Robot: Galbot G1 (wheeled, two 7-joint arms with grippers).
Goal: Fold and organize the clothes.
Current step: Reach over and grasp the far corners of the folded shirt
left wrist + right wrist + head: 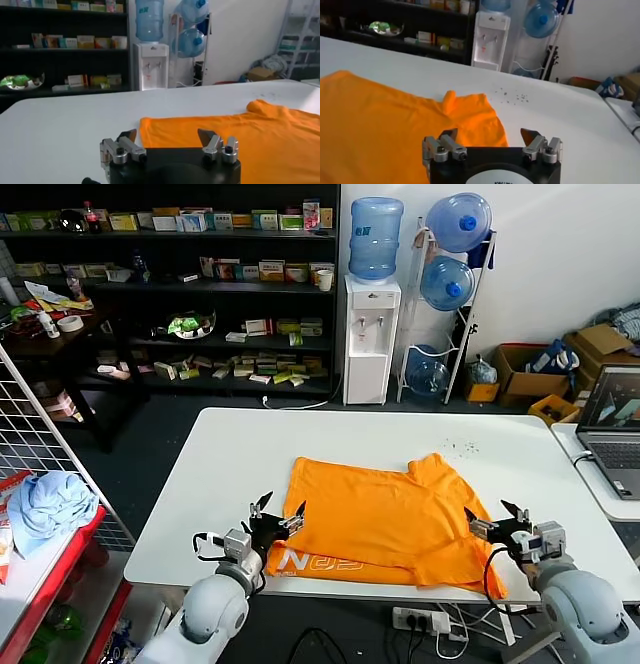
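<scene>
While both arms reach in from the near edge of the bench [200, 484], each pincer stands with its fingers spread apart and nothing between them. The left pincer [277, 509] hovers at the near left corner of the orange T-shirt [390, 519], just over the folded hem, and in its wrist view [169, 136] the fingertips frame the shirt's edge without clasping it. The right pincer [497, 518] sits at the near right side of the shirt, beside the lower sleeve; its own wrist view [490, 135] shows the fingers apart above the cloth [385, 125].

The T-shirt lies flat in the middle of the white bench, its near edge folded up so that white lettering [322, 562] shows along the front strip. A sleeve [437, 469] points toward the far side.

Off the bench to the left, a light blue cloth bundle [45, 504] rests on a white shelf with a red edge. A laptop [612, 424] stands open on the right, and a water dispenser [372, 334] is against the far wall beside dark shelves [200, 284].
</scene>
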